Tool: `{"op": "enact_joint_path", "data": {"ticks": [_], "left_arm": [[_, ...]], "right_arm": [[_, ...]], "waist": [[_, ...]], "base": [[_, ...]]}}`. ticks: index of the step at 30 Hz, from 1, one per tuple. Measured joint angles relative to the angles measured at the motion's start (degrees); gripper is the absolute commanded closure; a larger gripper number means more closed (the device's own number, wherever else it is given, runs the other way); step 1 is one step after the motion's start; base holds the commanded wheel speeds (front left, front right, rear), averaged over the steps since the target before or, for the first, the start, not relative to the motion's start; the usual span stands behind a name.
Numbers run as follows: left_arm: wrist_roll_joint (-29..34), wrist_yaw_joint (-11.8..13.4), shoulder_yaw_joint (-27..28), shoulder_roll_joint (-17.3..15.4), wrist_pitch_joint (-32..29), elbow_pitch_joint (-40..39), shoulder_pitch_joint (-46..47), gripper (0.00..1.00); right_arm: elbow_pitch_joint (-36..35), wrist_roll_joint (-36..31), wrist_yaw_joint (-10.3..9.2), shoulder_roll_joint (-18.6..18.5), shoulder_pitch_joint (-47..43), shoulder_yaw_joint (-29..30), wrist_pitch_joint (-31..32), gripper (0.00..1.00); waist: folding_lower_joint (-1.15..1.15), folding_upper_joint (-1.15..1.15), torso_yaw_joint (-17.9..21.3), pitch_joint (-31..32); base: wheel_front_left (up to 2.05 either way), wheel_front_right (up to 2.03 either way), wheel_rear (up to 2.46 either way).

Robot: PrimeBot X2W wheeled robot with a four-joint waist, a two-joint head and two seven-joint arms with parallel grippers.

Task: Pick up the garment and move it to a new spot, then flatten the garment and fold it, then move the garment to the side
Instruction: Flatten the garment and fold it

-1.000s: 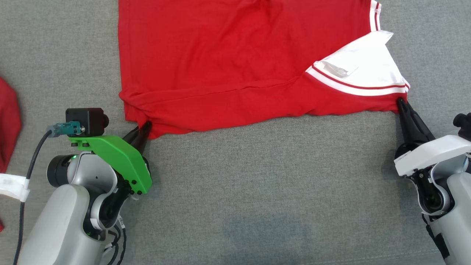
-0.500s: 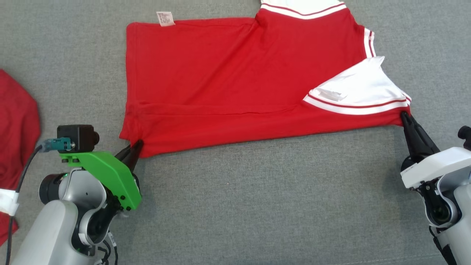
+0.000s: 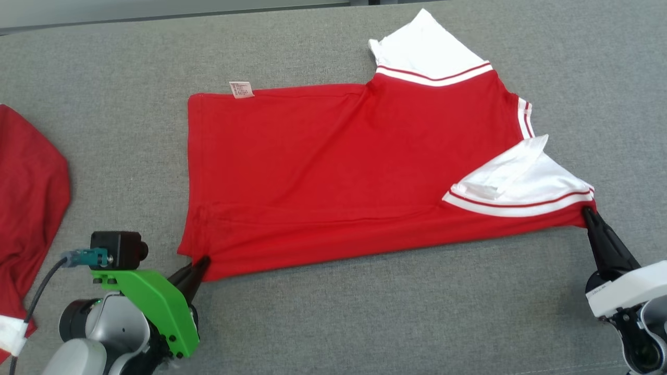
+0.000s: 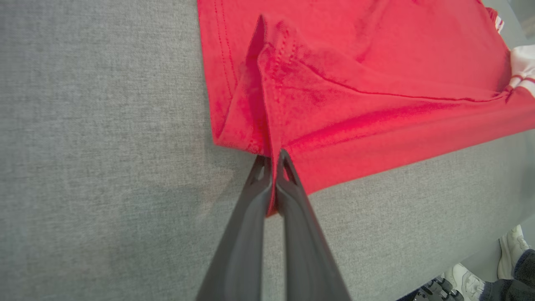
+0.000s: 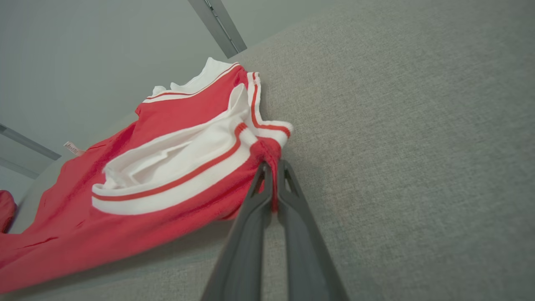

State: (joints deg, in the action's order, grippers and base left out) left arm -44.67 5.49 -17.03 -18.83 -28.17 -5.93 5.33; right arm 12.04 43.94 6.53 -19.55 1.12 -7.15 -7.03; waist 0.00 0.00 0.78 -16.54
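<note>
The garment [image 3: 333,172] is a red shirt with white, red-striped sleeves, spread across the grey surface. Its near edge is stretched between my two grippers. My left gripper [image 3: 202,262] is shut on the near left hem corner; in the left wrist view the red cloth [image 4: 334,104] is pinched between the closed fingers [image 4: 250,217]. My right gripper [image 3: 588,212] is shut on the near right corner by the white sleeve band; the right wrist view shows the red and white fabric [image 5: 175,167] bunched at its fingertips [image 5: 271,167].
Another red cloth [image 3: 26,208] lies at the left edge of the grey surface [image 3: 365,323]. A small label [image 3: 241,89] sticks out at the shirt's far left corner. Shoes [image 4: 510,246] of a person show at the lower right of the left wrist view.
My grippers have pulled the shirt toward me; the whole shirt sits lower in view and its far sleeve and the surface's far edge show. Both grippers stay shut on the same corners.
</note>
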Motion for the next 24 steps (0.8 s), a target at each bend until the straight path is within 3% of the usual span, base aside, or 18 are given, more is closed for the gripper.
{"op": "enact_joint_path", "data": {"ticks": [10,19,21,22,23,24], "left_arm": [[-0.75,0.08,-0.79,1.82,0.23,-2.6,-6.83,1.0],[-0.22,0.16,-0.64,2.19,1.07,-2.34,-6.84,1.0],[0.09,0.3,-0.53,2.49,1.37,-2.33,-6.84,0.71],[0.07,0.59,-0.27,2.97,1.68,-2.33,-6.83,0.55],[0.07,0.64,-0.23,3.32,1.85,-2.32,-6.83,0.0],[0.08,0.64,-0.25,3.5,1.96,-2.27,-6.82,0.0]], "right_arm": [[-2.46,2.08,-0.66,0.19,-9.08,0.93,0.37,1.0],[-2.88,-0.36,-1.18,-0.37,-8.56,-1.91,1.63,1.0],[-3.09,-1.27,-1.23,-0.55,-8.38,-2.29,1.78,0.98],[-3.23,-1.71,-1.53,-0.59,-8.2,-2.34,1.78,0.86],[-3.42,-1.89,-1.58,-0.71,-8.01,-2.53,1.81,0.78],[-3.64,-2.02,-1.58,-0.78,-7.81,-2.69,2.13,0.71]], "waist": [[0.0,0.0,-0.06,0.43],[0.0,0.0,-0.34,-0.55],[0.0,0.0,-0.37,-0.68],[0.0,0.0,-0.39,-0.75],[0.0,0.0,-0.4,-0.8],[0.0,0.0,-0.42,-0.86]], "base": [[0.0,0.0,0.0],[0.0,0.0,0.0],[0.0,0.0,0.0],[0.0,0.0,0.0],[0.0,0.0,0.0],[0.0,0.0,0.0]]}}
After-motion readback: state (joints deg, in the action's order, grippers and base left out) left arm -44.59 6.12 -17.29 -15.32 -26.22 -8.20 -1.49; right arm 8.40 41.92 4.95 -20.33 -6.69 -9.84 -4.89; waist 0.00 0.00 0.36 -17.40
